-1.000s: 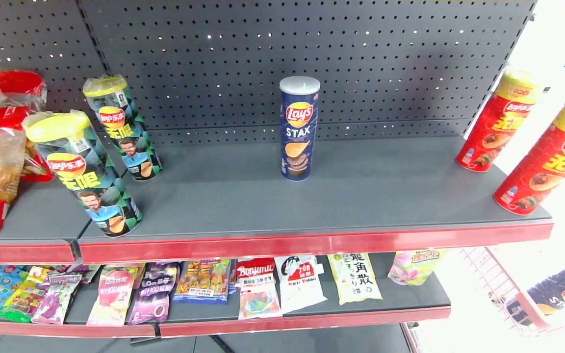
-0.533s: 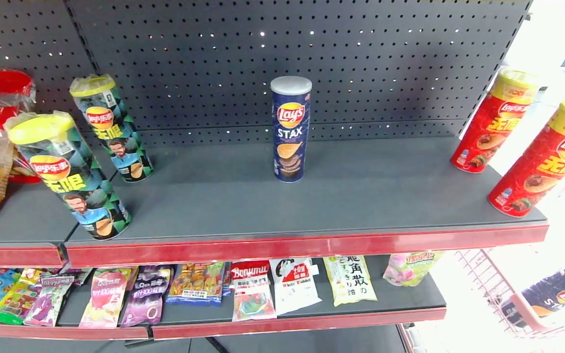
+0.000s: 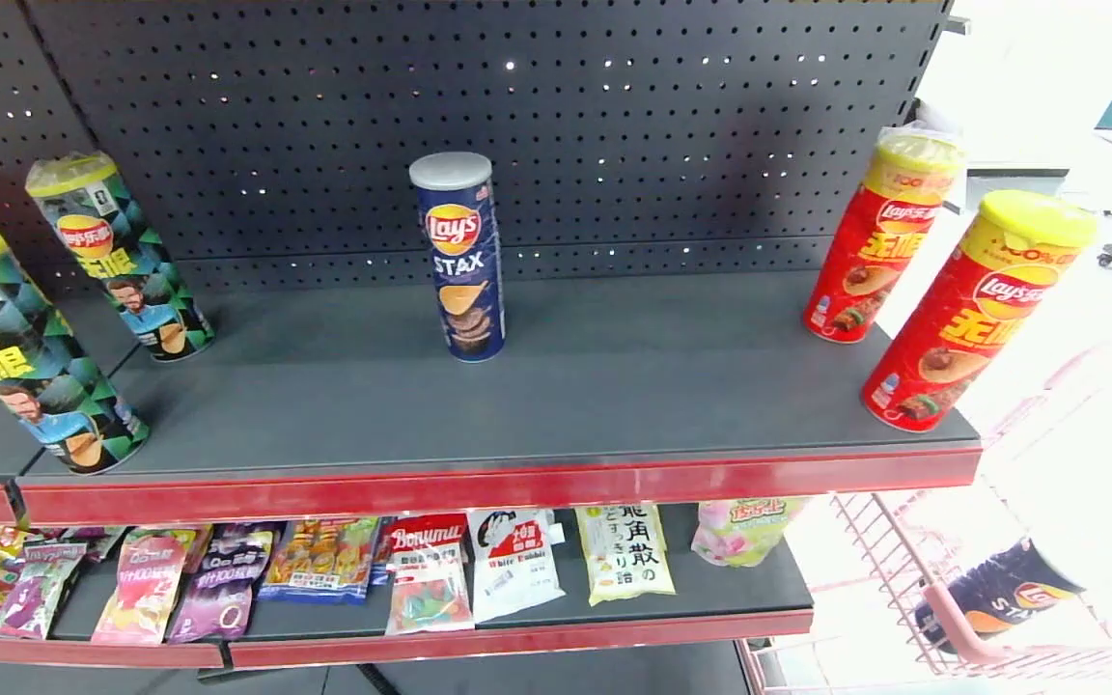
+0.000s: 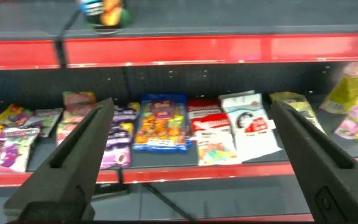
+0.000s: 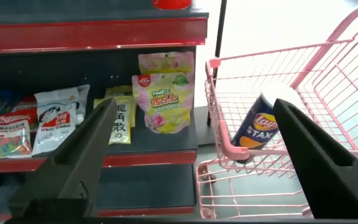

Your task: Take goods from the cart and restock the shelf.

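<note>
A dark blue chip can (image 3: 459,256) stands upright mid-shelf on the grey upper shelf (image 3: 537,405). Another dark blue chip can (image 3: 995,598) (image 5: 258,127) lies tilted inside the pink wire cart (image 3: 913,598) (image 5: 278,180) at the lower right. My right gripper (image 5: 191,155) is open and held low, facing the lower shelf and the cart, with nothing between its fingers. My left gripper (image 4: 194,155) is open too, facing the snack packets on the lower shelf (image 4: 185,171).
Two red cans (image 3: 879,236) (image 3: 976,309) stand at the shelf's right end, two green-patterned cans (image 3: 117,256) (image 3: 20,362) at the left. Flat snack bags (image 3: 440,569) line the lower shelf. A perforated back panel (image 3: 517,125) closes the shelf behind.
The head view has swung to the right, so the shelf and cans sit further left and more of the cart shows. Nothing on the shelf has moved.
</note>
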Controlling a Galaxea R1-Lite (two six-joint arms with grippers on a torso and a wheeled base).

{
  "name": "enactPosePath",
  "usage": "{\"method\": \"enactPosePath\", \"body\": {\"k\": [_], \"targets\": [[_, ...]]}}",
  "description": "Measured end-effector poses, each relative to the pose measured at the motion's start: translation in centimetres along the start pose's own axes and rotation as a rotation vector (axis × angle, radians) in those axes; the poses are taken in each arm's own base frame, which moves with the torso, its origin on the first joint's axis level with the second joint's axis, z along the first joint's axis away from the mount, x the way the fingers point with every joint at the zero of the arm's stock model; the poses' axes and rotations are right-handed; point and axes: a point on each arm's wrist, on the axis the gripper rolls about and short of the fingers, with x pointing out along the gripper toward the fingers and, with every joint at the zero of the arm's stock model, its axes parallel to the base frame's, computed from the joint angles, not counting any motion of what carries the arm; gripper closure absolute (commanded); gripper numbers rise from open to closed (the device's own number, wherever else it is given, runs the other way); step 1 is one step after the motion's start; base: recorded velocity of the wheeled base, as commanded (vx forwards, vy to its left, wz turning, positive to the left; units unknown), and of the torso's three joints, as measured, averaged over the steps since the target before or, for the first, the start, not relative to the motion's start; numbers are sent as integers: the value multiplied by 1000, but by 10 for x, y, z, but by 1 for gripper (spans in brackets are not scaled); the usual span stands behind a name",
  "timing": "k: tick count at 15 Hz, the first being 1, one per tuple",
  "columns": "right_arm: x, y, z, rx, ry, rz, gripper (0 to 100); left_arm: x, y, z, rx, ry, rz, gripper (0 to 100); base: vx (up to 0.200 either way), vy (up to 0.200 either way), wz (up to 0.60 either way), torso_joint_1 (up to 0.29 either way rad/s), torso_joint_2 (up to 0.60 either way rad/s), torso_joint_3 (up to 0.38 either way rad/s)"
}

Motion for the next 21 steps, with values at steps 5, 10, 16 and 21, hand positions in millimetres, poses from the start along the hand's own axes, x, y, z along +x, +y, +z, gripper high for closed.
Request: {"method": "enactPosePath", "body": {"k": [5, 10, 16, 21], "targets": [[0, 0, 0, 0, 0, 2, 0, 0, 0, 0, 0, 0, -1, 0, 0, -120, 0, 0, 0, 0], [0, 0, 0, 1, 0, 2, 0, 0, 0, 0, 0, 1, -1, 0, 0, 0, -480, 1, 1, 4], [0, 0, 0, 2, 0, 2, 0, 0, 0, 0, 0, 1, 0, 0, 0, 0, -500, 3, 0, 3], [0, 0, 0, 2, 0, 2, 0, 0, 0, 0, 0, 1, 0, 0, -40, 0, 0, 2, 1, 0]]}}
